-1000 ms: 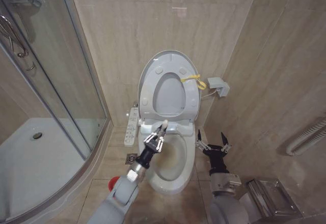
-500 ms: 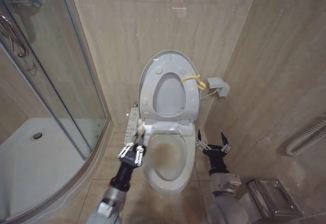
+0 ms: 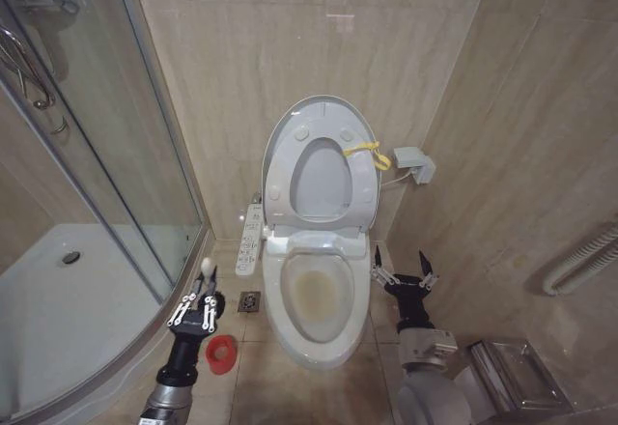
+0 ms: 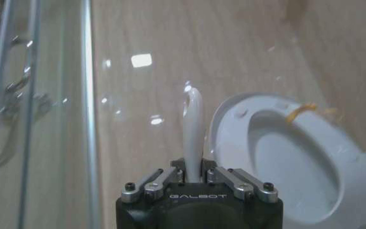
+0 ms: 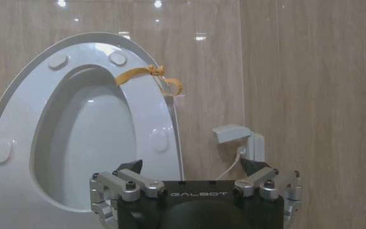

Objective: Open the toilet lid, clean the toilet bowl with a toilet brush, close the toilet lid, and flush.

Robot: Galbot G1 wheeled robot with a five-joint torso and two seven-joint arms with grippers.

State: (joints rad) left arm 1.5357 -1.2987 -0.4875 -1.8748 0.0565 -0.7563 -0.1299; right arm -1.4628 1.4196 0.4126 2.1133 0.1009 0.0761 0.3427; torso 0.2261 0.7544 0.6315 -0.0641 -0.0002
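**A:** Where is the brush sitting against the jaws?

**B:** The left gripper [image 3: 196, 310] is clenching the brush [image 3: 206, 272] by its white handle — the handle is standing nearly upright, rising up across the jaws, so its long axis is crossing the gripper's own. The bristle end is hiding under the wrist; I cannot tell how it is pointing.

**A:** And the holder?

**B:** The red cup [image 3: 222, 354] is lying on the floor just beside and below that gripper, between the shower glass [image 3: 116, 184] and the bowl [image 3: 319, 295]. My judgement: the left arm is the nearer one for setting the brush down.

**A:** The rest?

**B:** The lid [image 3: 321, 159] is standing open against the wall, yellow strap [image 3: 369, 153] hanging at its rim. The right gripper [image 3: 404, 272] is waiting to the bowl's right, fingers spread, holding nothing. The floor drain [image 3: 250, 300] and control panel [image 3: 249, 241] are sitting near the cup — neither seems to be blocking it.
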